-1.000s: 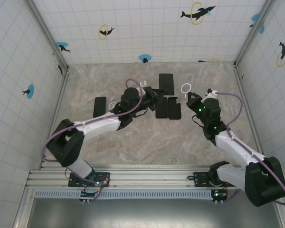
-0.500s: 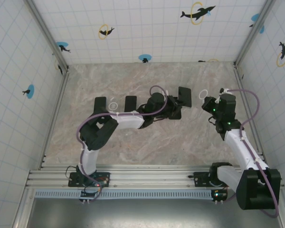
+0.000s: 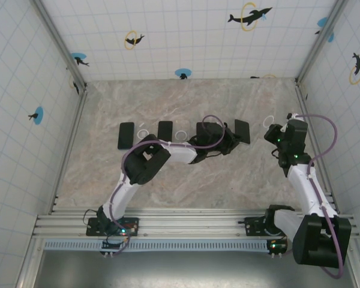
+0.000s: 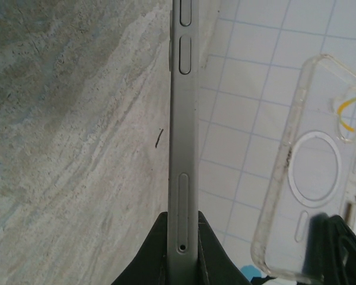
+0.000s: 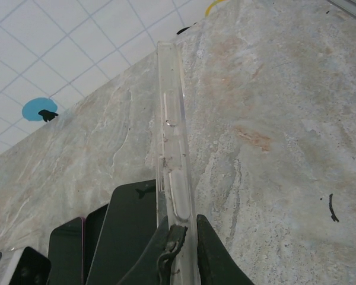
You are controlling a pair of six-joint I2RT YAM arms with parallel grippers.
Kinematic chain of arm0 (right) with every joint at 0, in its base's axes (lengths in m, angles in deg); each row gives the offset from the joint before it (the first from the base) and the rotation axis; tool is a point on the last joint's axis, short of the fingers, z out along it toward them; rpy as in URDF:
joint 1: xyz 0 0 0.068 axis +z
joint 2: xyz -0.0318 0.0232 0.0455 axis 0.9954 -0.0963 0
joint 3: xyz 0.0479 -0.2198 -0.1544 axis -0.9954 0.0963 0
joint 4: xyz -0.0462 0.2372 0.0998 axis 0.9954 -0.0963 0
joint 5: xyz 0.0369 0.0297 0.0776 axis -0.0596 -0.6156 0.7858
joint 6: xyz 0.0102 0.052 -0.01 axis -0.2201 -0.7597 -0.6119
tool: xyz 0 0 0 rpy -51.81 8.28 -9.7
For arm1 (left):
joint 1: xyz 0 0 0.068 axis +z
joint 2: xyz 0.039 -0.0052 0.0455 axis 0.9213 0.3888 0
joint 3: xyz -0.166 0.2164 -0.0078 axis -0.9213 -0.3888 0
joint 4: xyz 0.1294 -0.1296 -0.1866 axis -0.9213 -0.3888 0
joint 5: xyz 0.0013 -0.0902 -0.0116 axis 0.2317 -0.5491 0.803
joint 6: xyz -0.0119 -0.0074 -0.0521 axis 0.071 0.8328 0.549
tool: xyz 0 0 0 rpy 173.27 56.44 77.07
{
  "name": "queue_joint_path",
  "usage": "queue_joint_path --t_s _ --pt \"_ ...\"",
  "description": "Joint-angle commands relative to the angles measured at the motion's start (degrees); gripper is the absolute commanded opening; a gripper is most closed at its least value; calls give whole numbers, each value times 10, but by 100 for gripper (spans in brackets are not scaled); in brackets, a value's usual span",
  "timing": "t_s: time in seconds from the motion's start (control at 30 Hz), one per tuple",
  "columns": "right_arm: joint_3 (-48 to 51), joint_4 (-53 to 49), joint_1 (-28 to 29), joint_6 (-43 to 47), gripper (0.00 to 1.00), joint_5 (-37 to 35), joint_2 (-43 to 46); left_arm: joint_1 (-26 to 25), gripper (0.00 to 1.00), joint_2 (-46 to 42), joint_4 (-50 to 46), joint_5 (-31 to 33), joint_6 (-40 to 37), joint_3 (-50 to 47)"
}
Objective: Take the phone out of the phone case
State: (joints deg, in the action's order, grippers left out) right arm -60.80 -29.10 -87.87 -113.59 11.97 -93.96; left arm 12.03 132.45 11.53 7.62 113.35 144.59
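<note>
Pinched tight in the closed left jaws, at the end of the stretched-out left arm [image 3: 168,153]: the phone [image 3: 242,131], already out of its cover. From the left wrist, the phone [image 4: 181,148] seen from the side, a thin grey strip going straight up the middle of the view. Two long buttons near the top of that side, and lower down a long slot with a tiny round hole. One dark finger [image 4: 151,261] pressed on each flat face at the near end.

Just to the right of the phone, with a gap between and not touching: the phone case [image 3: 268,122], gripped by its end in the closed right jaws. From the left wrist, the phone case [image 4: 311,172] see-through and empty, with a round ring on its back. From the right wrist, the phone case [image 5: 171,136] side-on too, thin and clear, with little bumps for the buttons.

To the left of the phone, flat on the stone-look counter [image 3: 168,186]: four more dark phones in a row, two close [image 3: 203,128], one farther [image 3: 164,129], one farthest [image 3: 126,135], and a white ring [image 3: 181,133] between the close ones and the next.

Far behind the phone, on the squared walls: little dolphin pictures [image 3: 249,16], some with blue spots, some with yellow rings
</note>
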Motion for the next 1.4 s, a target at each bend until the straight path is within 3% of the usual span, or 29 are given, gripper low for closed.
queue_joint_path --t_s 0.0,0.57,0.77,0.83,1.37 --pt "9 12 -3 3 3 9 11 -4 1 15 12 20 -18 36" --pt "31 44 -6 -5 3 27 -27 -5 4 82 -38 42 9 84" --pt "33 44 -12 -1 3 33 -34 -9 12 95 -92 28 -3 123" --pt "35 44 -15 -1 3 35 -34 -10 21 91 -108 30 -5 124" --pt "63 66 -25 2 3 42 -41 -18 39 52 -201 35 -51 131"
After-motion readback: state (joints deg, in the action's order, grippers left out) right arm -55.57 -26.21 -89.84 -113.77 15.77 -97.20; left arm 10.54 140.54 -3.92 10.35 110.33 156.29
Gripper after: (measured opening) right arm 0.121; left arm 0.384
